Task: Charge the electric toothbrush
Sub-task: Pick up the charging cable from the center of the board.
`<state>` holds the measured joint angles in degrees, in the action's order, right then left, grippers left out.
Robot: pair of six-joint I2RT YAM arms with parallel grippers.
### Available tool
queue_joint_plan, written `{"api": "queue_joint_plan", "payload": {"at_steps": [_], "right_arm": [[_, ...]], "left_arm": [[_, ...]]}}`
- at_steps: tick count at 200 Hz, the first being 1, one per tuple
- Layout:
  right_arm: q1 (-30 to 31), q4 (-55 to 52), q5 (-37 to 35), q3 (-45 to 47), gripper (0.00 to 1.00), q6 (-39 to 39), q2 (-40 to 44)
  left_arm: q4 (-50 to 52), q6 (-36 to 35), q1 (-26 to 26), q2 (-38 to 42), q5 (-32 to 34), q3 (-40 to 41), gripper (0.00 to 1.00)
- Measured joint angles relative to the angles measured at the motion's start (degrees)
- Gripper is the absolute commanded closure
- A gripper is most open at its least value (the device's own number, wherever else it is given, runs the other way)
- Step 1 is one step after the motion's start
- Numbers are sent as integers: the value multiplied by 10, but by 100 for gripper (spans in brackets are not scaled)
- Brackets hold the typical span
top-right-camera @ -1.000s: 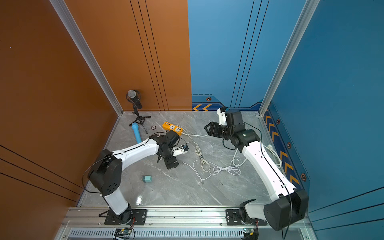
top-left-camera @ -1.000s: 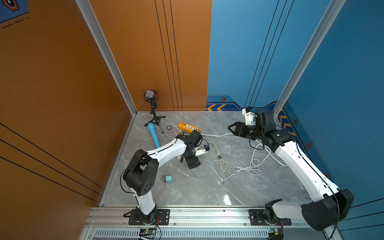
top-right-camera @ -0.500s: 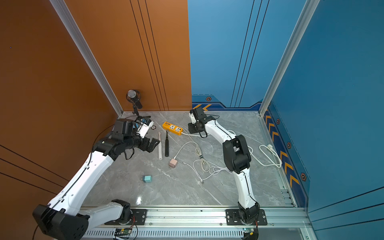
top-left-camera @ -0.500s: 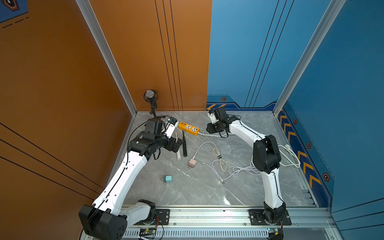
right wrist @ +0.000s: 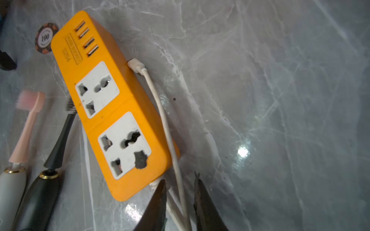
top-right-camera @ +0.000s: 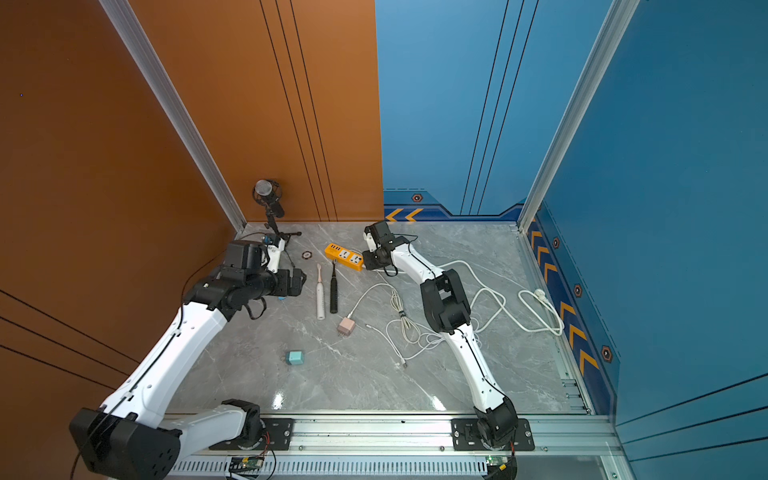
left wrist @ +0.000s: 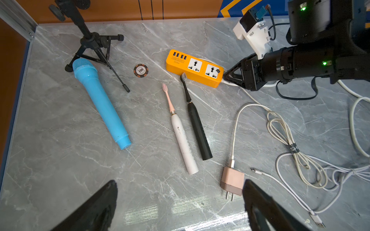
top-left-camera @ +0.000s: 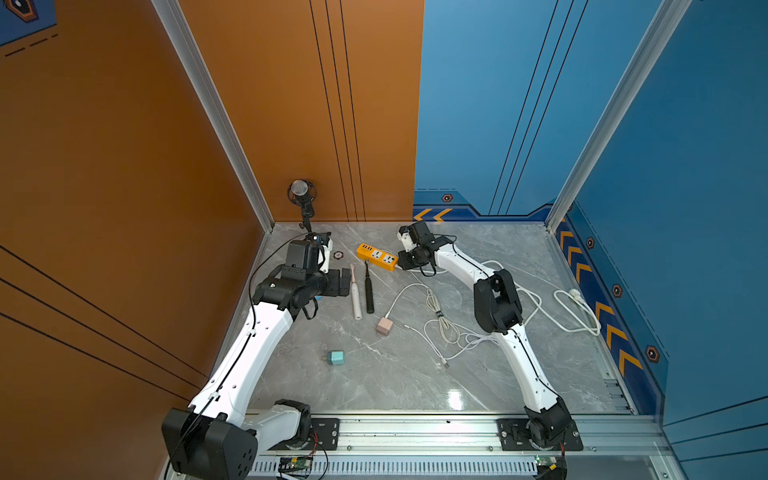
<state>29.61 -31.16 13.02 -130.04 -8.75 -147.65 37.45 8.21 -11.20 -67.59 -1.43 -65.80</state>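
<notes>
Table [top-left-camera: 415, 386], both top views: the orange power strip [top-left-camera: 376, 257] lies far centre.

The two electric toothbrushes lie side by side just near of the strip, heads pointing far. The white toothbrush [left wrist: 182, 140], with a pink head, is on the left. The black toothbrush [left wrist: 198, 130] is on the right, its bristles right at the strip's near edge. Neither is held or connected.

The pink adapter [left wrist: 232, 181] lies flat, near and right of the handles. Its white cable [left wrist: 237, 124] runs far, then right into a loose bundle.

Left gripper [left wrist: 179, 183]: jaws spread wide, released, nothing between them. It hangs above the table just left of the toothbrushes.

Right gripper [right wrist: 180, 180]: at the strip's right end, jaws drawn narrow around white cords. One is a thin plug cable [right wrist: 160, 104], whose plug lies along the strip's far side. We cannot tell whether the jaws actually pinch the cords.

Also noted:
- teal adapter [top-left-camera: 336, 357], near, alone
- blue toy microphone [left wrist: 100, 102], left
- poker chip [left wrist: 141, 70], left of the strip
- tripod microphone [top-left-camera: 300, 189], far left corner
</notes>
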Motion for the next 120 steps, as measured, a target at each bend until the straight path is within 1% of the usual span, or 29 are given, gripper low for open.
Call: {"api": "queue_joint_plan", "payload": {"at_steps": [9,12,22,31,34,38,49,66,80,102,120], "right_arm": [[1,-1,-3,-3,94,-2,0],[1,-2,-3,-4,95,-2,0],[2,-4,-8,-5,98,1,0],[2,-8,-12,-5,100,2,0],[2,-10,-14,-5,100,6,0],[3,-13,-16,-5,100,7,0],[3,-20,-25,-4,100,16,1],[4,-30,-40,13,100,32,18],[4,-37,-47,41,100,43,51],[4,-38,-51,100,100,54,138],[4,-33,-51,143,100,55,215]], "left_arm": [[0,15,5,0,1,0,13],[-1,19,7,0,1,0,17],[-3,39,15,0,1,0,27],[-4,52,21,0,0,0,36],[-4,67,22,0,0,0,38],[-4,68,24,0,0,-1,42],[-4,99,29,-2,-7,-5,47],[-10,142,31,-10,-36,-19,52],[-31,181,31,-22,-80,-27,54],[-79,241,31,-45,-155,-33,53],[-115,284,30,-74,-202,-47,52]]}}
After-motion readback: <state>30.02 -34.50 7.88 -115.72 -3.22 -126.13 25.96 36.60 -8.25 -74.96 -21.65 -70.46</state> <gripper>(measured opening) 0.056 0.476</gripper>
